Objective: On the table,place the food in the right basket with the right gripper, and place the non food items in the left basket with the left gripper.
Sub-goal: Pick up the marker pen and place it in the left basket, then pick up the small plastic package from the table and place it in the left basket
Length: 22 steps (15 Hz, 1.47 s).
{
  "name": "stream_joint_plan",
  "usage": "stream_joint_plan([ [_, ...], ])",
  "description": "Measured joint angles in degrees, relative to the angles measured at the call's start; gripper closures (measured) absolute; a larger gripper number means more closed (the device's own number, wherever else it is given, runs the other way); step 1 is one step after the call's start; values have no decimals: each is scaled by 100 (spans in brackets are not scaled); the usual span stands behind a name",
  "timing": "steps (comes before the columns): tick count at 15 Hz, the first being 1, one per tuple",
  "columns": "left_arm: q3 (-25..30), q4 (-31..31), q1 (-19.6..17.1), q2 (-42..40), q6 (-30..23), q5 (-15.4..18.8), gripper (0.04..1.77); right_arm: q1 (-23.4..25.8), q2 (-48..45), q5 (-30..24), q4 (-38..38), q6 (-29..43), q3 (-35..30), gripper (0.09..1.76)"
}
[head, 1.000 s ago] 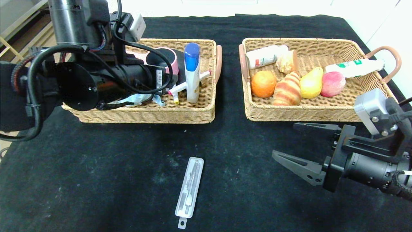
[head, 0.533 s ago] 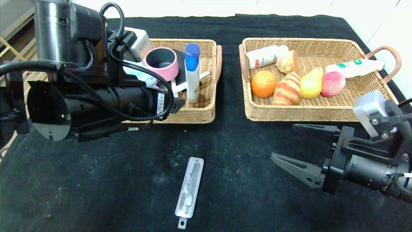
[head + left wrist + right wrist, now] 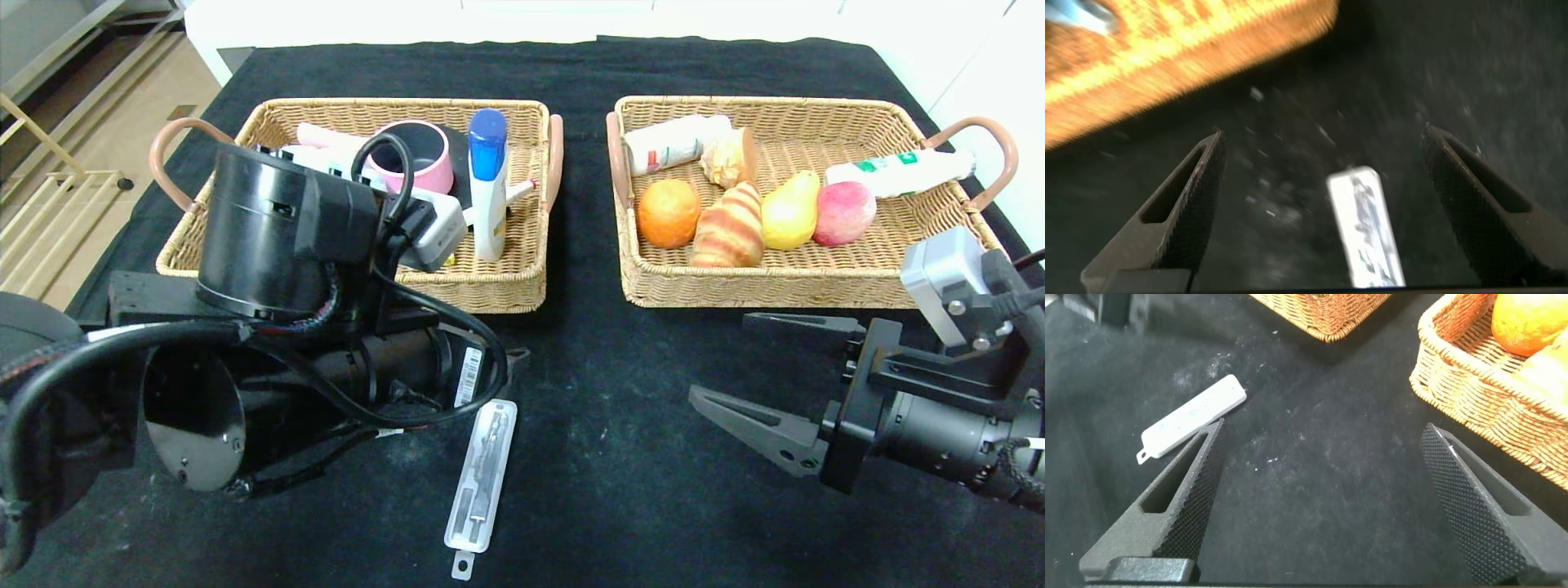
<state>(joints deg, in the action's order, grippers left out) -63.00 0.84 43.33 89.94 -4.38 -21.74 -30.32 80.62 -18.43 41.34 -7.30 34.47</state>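
- My left gripper (image 3: 1323, 212) hangs low over the black table (image 3: 620, 457), just in front of the left basket (image 3: 490, 290), fingers spread wide with nothing between them.
- The clear packet (image 3: 482, 474) lies flat on the table ahead of that gripper; in the left wrist view it (image 3: 1365, 224) sits between the two open fingers, not touching either as far as I can see.
- From the head camera the left arm's bulk hides the near left corner of the left basket and much of what lies in it.
- Still showing in that basket: a pink cup (image 3: 412, 155), a white bottle with a blue cap (image 3: 488, 184) and a marker (image 3: 514, 192).
- My right gripper (image 3: 784, 384) is parked in front of the right basket (image 3: 735, 286), fingers wide apart and empty.
- The right basket holds an orange (image 3: 668, 212), a croissant (image 3: 729, 224), a pear (image 3: 790, 211), a peach (image 3: 845, 212), a shell-shaped pastry (image 3: 725, 159), a white can (image 3: 673, 143) and a white tube (image 3: 898, 171).
- Nothing stands between the packet and the left gripper.
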Motion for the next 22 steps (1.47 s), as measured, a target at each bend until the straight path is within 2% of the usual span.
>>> stream_joint_plan([
  [4,226,-22,276,184,-204,-128,11,-2,0,0,-5,-2,-2,14],
  [7,407,-10,363,316,-386,-445,10,-7,0,0,-5,-2,-2,14],
  [13,728,56,560,484,-761,-489,10,-5,-5,0,-2,-2,0,14],
  [19,862,65,575,542,-800,-507,9,-7,-7,0,-2,-2,0,14],
  [22,844,63,571,553,-797,-508,56,-7,-5,0,0,-2,-9,14],
])
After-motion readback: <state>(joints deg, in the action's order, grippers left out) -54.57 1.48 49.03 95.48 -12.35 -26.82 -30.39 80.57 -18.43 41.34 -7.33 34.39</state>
